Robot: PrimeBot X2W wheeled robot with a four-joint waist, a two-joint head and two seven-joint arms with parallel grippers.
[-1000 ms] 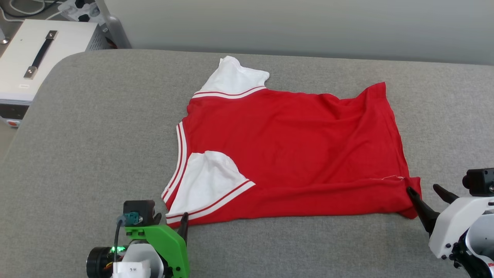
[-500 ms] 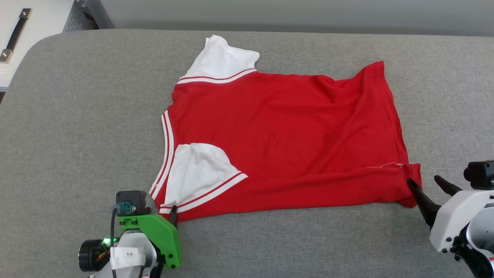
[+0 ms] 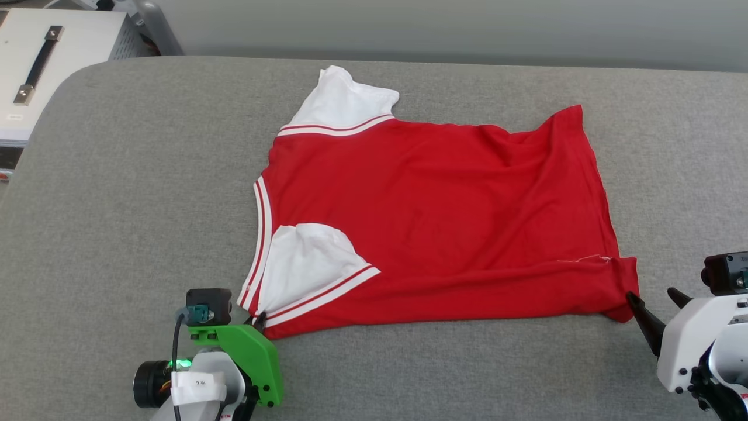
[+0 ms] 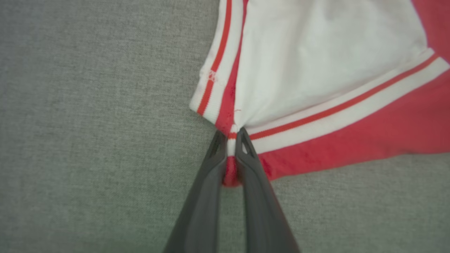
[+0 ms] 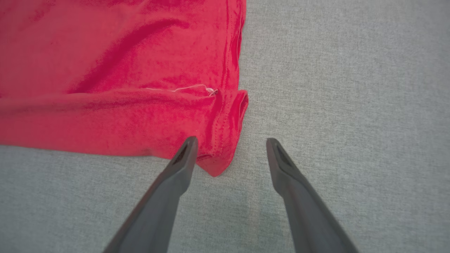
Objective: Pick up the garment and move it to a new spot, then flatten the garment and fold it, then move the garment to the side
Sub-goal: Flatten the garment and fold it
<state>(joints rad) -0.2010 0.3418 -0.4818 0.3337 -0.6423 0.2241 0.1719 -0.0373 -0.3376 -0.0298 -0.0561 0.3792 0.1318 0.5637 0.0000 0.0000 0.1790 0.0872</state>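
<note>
The garment (image 3: 432, 216) lies spread on the grey padded surface, red with white sleeves and striped trim, its plain side up. My left gripper (image 3: 260, 320) is at its near-left corner. In the left wrist view the two fingers of the left gripper (image 4: 230, 137) are pinched together on the garment (image 4: 327, 70), on the striped trim and red edge just below the white sleeve. My right gripper (image 3: 651, 294) stands open at the near-right hem corner. In the right wrist view the corner of the garment (image 5: 123, 77) pokes between the spread fingers of the right gripper (image 5: 230, 142), close to the left finger.
The grey padded surface (image 3: 134, 193) stretches wide on all sides of the shirt. A white box with a black handle (image 3: 41, 64) stands off its far-left corner. A pale wall runs along the back.
My left gripper has closed on the shirt's near-left corner, bunching the trim. The right gripper stays open at the hem corner. The head camera has shifted.
</note>
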